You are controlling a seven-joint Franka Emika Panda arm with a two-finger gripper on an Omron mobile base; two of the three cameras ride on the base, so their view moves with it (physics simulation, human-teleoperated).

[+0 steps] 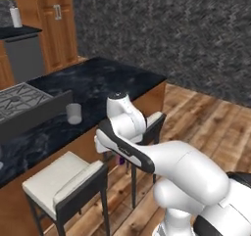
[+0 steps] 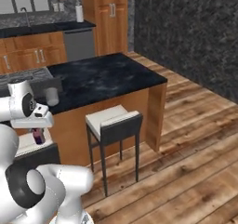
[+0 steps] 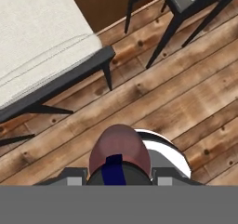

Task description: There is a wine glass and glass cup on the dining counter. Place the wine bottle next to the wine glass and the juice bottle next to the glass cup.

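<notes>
My gripper (image 3: 119, 179) is shut on the juice bottle (image 3: 119, 155), a small red-pink bottle with a dark blue label, held low over the wooden floor in front of the stools. The same bottle (image 2: 38, 136) hangs under the hand (image 2: 36, 121) in the right base view, and a sliver of it (image 1: 121, 159) peeks from below the forearm in the left base view. On the dining counter (image 1: 103, 81) (image 2: 109, 74) stands the glass cup (image 1: 74, 113) (image 2: 52, 96), near the front edge beside the cooktop. The wine glass and the wine bottle are out of view.
Two white-cushioned stools (image 1: 63, 178) (image 1: 153, 122) stand against the counter's front; one (image 2: 113, 120) lies right of the hand, one (image 3: 42, 46) just beyond it. A cooktop (image 1: 19, 100) is set into the counter's left. Wall cabinets (image 2: 37, 51) line the back.
</notes>
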